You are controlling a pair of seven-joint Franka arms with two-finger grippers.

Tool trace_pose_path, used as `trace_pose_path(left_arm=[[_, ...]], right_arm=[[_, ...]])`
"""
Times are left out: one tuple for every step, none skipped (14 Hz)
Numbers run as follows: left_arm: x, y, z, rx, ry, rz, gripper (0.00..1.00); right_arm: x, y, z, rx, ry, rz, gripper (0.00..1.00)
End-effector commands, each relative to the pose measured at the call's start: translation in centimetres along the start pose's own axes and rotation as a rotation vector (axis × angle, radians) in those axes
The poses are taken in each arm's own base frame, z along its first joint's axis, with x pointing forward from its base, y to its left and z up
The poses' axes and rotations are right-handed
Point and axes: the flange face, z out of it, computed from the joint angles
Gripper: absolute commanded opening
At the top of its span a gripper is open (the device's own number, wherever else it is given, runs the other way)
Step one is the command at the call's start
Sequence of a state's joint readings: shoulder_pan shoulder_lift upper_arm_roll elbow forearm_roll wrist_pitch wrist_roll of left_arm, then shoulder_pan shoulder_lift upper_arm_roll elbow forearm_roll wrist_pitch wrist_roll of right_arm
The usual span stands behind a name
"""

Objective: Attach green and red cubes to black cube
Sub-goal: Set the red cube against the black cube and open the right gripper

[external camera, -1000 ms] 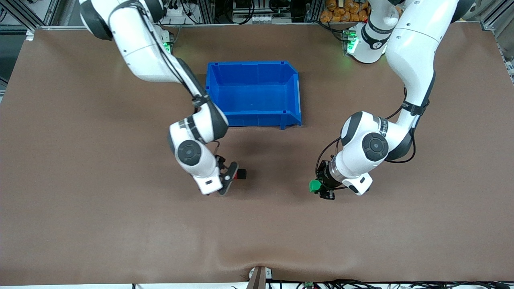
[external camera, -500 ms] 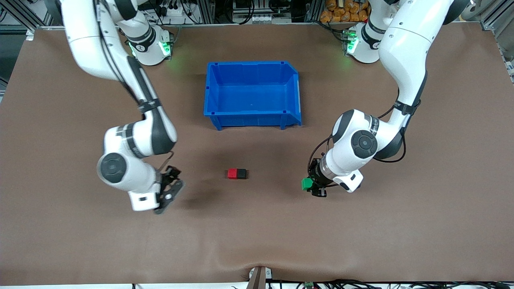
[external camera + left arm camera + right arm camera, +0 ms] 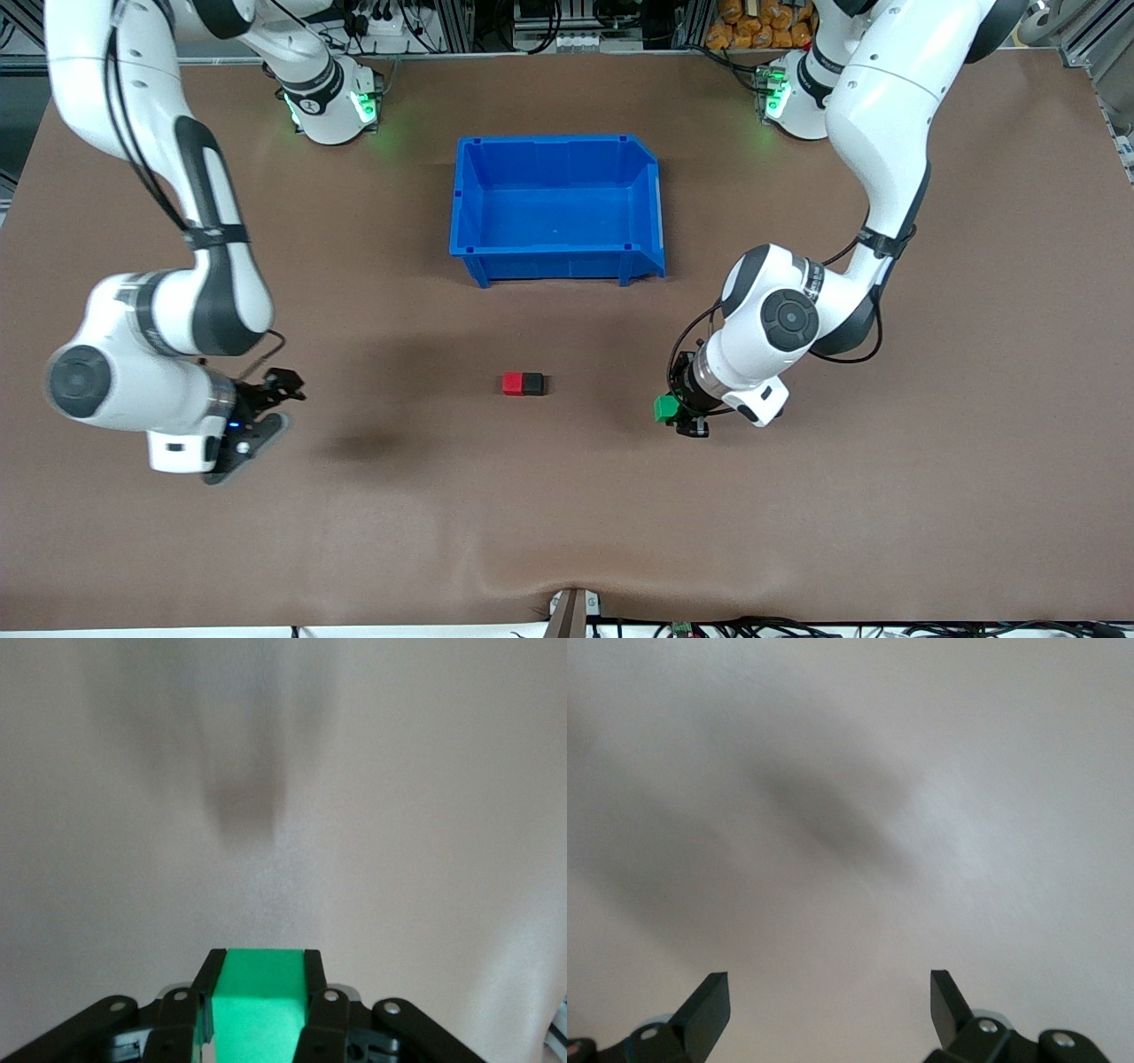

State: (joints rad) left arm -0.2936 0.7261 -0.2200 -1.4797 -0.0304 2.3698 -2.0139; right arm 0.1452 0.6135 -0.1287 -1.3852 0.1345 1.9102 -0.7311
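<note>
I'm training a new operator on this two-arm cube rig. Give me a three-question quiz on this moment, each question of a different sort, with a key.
1. True or false: the red cube touches the black cube on the table.
2. Which gripper holds the green cube? A) left gripper B) right gripper C) neither
3. Fill in: the blue bin lies ______ from the front camera than the joined cubes.

Key
1. True; they sit side by side, in contact.
2. A; its fingers are shut on the cube, while the right gripper is open and holds nothing, over bare table toward the right arm's end.
3. Farther.
</note>
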Motion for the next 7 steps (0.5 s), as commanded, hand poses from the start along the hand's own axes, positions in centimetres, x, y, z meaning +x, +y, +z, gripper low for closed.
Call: trace_pose_path(left_arm=[[-2.3,0.3,1.1,-0.003,-0.023,-0.059,0.00],[-3.0,0.2,1.7,-0.002,-0.028,-0.073,0.00],[-4.0,-0.3,2.0,0.001,-0.029,-0.068,0.00],[-4.8,-0.9,2.4,0.004,-0.024,-0.059,0.00],[-5.1,-1.0,2.5,0.006,-0.025,-0.057,0.00],[-5.6,-1.1,2.8,0.006,-0.028,-0.050,0.00],[-6.2,-1.2,3.1,0.007,-0.031,-0.045,0.00]], right_arm=[[-3.2,1.1,-1.9,0.034,-0.002,0.054,1.00],[-4.4,1.8,-2.5,0.047,-0.012,0.093,1.00],[-5.1,1.8,-3.0,0.058,-0.023,0.140,1.00],[-5.7,1.4,-3.9,0.056,-0.022,0.193,1.00],[-6.4,1.0,-4.2,0.060,-0.026,0.245,1.00],[-6.9,0.6,-4.5,0.061,-0.026,0.281,1.00],[-7.4,0.4,-4.8,0.063,-0.025,0.304,1.00]])
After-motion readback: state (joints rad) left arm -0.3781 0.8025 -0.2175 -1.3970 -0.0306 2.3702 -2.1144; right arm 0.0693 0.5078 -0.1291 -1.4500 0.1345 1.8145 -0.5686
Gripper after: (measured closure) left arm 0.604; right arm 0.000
